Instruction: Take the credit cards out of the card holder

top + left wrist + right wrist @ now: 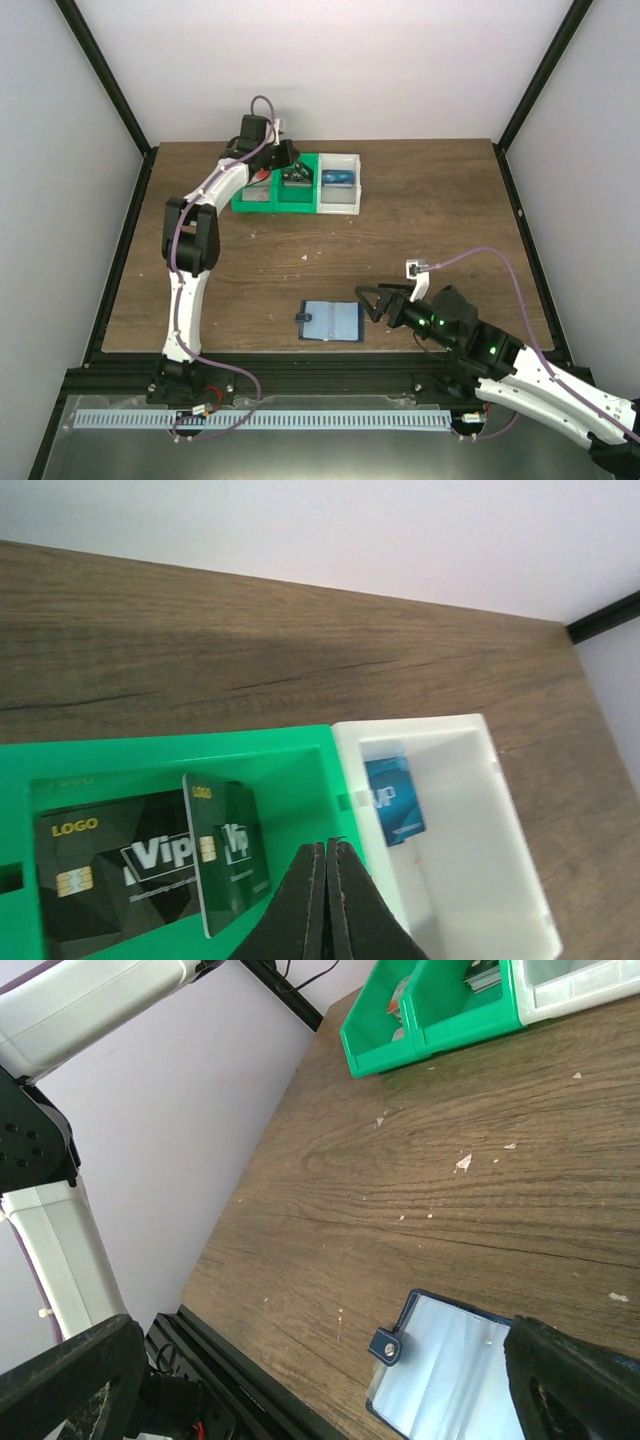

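The card holder lies open and flat near the table's front edge, its light blue pockets up and its small tab on the left. It also shows in the right wrist view, and no card shows in it. My right gripper is open just right of it, its jaws wide apart. A pale credit card with a red mark lies in the left part of the green bin. My left gripper is shut and empty over that bin's right end.
A white bin joins the green bin's right side and holds a blue card. The green bin holds a black Vip card and a dark green card standing on edge. Black frame rails run along the table edges.
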Robot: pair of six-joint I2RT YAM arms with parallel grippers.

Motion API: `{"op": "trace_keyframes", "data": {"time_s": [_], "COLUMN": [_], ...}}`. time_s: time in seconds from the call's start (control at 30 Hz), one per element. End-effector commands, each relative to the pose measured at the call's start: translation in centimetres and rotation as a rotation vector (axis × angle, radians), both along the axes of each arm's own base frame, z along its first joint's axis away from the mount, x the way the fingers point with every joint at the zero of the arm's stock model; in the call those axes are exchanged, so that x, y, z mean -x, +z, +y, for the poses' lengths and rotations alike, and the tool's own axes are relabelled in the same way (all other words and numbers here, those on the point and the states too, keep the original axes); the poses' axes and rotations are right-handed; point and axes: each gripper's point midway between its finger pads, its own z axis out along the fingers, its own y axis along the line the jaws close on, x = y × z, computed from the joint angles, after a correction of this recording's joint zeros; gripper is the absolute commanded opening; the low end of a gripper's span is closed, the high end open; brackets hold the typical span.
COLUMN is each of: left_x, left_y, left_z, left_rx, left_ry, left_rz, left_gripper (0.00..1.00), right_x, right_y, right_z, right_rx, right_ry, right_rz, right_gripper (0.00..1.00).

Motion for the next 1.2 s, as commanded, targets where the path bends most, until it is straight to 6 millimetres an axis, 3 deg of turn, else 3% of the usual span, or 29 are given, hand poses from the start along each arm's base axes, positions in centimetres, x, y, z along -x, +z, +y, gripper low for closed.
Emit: {"op": "trace_keyframes", "data": {"time_s": [0.0, 0.4, 0.5, 0.7, 0.8, 0.97, 1.17], "left_x": [-0.4, -0.8, -0.9, -0.3, 0.1, 0.3, 0.0], "left_y": [-3.2, -5.5, -4.5, -0.1, 0.3, -0.5, -3.4], "left_z": [1.3, 2.1, 2.2, 0.3, -1.1, -2.3, -1.5], "left_rx": [-0.15, -0.263, -0.257, -0.181, -0.165, -0.153, -0.218], "left_ry": [0.042, 0.045, 0.051, 0.036, 0.014, 0.001, 0.035], "left_rz": [0.011, 0.023, 0.002, -0.077, -0.089, -0.07, -0.027], "left_gripper": [0.0, 0.0, 0.0, 0.0, 0.0, 0.0, 0.0], "right_x": [-0.1, -0.3, -0.4, -0.4, -0.5, -0.4, -0.5], "right_y": [2.4, 2.3, 2.4, 2.1, 2.0, 2.6, 2.3], "right_z": [-0.7, -1.2, -1.3, -1.5, -1.7, -1.7, -2.0], "right_rx": [-0.021, -0.023, -0.016, -0.012, -0.014, -0.024, 0.0], "right_ry": [-0.022, -0.05, -0.056, -0.061, -0.075, -0.068, -0.081], "right_rz": [-0.049, -0.047, -0.049, -0.047, -0.046, -0.072, -0.071], "right_gripper": [1.0, 1.0, 1.0, 1.0, 1.0, 1.0, 1.0]}}
